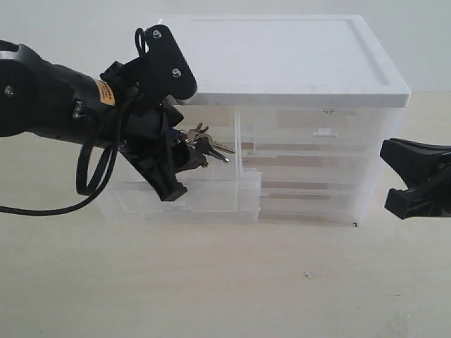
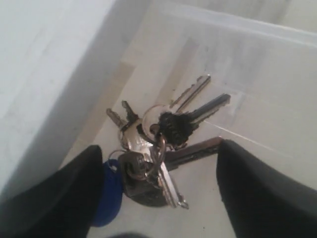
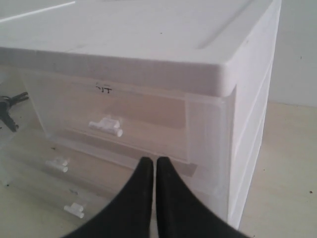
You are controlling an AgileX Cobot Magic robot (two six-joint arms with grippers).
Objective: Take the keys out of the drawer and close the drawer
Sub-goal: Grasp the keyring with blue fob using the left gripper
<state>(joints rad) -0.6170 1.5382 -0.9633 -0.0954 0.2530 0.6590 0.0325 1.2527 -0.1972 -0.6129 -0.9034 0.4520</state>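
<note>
The keys point(image 1: 203, 146) are a bunch of silver keys on a ring with a round blue tag point(image 2: 110, 191). They lie splayed on the floor of the drawer point(image 1: 211, 201), which is pulled out at the cabinet's upper left. My left gripper point(image 1: 184, 172) reaches down into the drawer. In the left wrist view the keys point(image 2: 158, 144) sit between its partly open fingers point(image 2: 247, 188), with the blue tag against one finger. My right gripper point(image 1: 394, 179) hovers off the cabinet's right front and is shut point(image 3: 154, 161), holding nothing. The keys point(image 3: 7, 106) also show at the edge of the right wrist view.
The translucent cabinet has a white top point(image 1: 282, 56) and stands on a pale table. The twin half-width drawer is closed, its white tab handle point(image 3: 105, 125) facing my right gripper. Full-width drawers lie below it. The drawer's clear wall point(image 2: 237, 34) rises beyond the keys.
</note>
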